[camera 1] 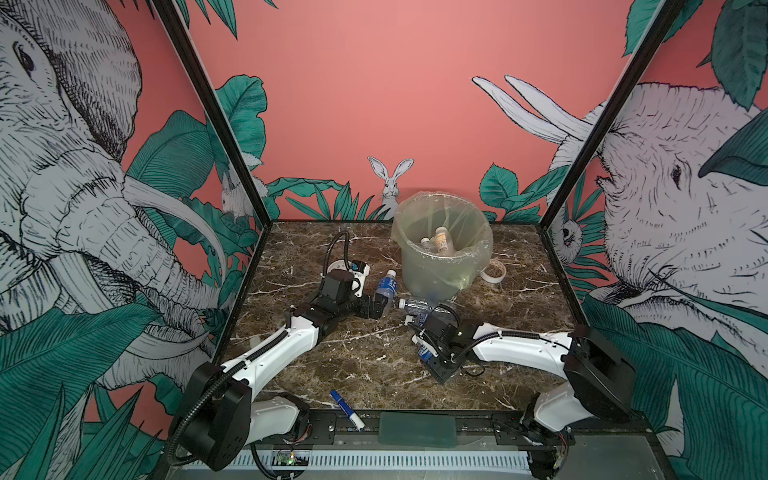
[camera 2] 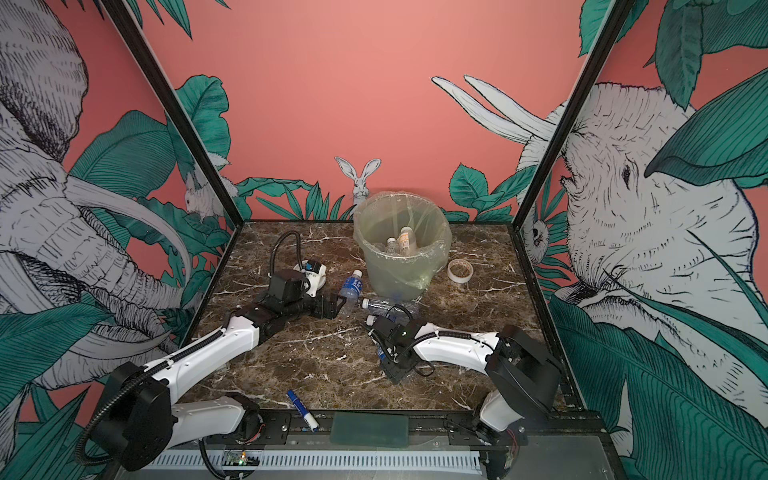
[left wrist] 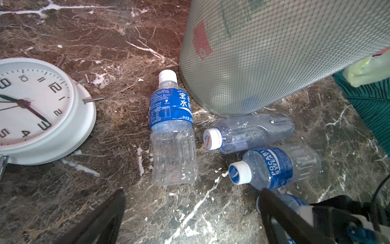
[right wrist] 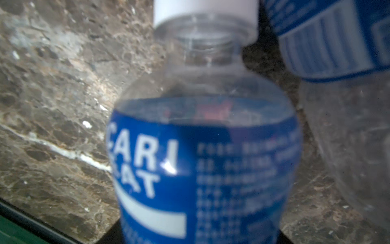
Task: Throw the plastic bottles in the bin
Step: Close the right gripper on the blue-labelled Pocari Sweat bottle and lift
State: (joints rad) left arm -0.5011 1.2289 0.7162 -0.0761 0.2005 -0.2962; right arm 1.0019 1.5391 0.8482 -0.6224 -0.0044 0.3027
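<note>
On the marble bench (camera 1: 353, 365), beside the foot of the bin (camera 1: 432, 274), four plastic bottles are lying on their sides.

Both top views are showing what the wrist cameras miss. A few binned bottles (camera 1: 438, 243) are sitting inside the bin's bag, a tape roll (camera 1: 494, 272) is lying just beside the bin on its right, and a marker pen (camera 1: 347, 409) is resting at the bench's front edge.

The left wrist view is adding detail that the top views hide. A white clock (left wrist: 35, 109) is lying face up, and in both top views the left arm is covering most of it. An unlabelled bottle (left wrist: 249, 133) is touching the bin's mesh wall, with a Pocari bottle (left wrist: 274, 166) just beside it.

The left gripper (left wrist: 190, 213) is holding its jaws wide apart. The Chinese-lettered bottle (left wrist: 172, 128) is lying just ahead of the gap, with its base nearest and its cap pointing toward the bin. It is not between the fingers (left wrist: 105, 215).

The right wrist view is being filled by a blurred blue-labelled bottle (right wrist: 202, 158), with its white cap pointing away. The Pocari bottle is crowding in close alongside it. Only the dark tips of both fingers are showing there, one on each side of the blurred bottle. In both top views the right gripper (camera 1: 432, 355) is sitting low over this bottle, hiding the contact, so I cannot tell whether its jaws are gripping it.
</note>
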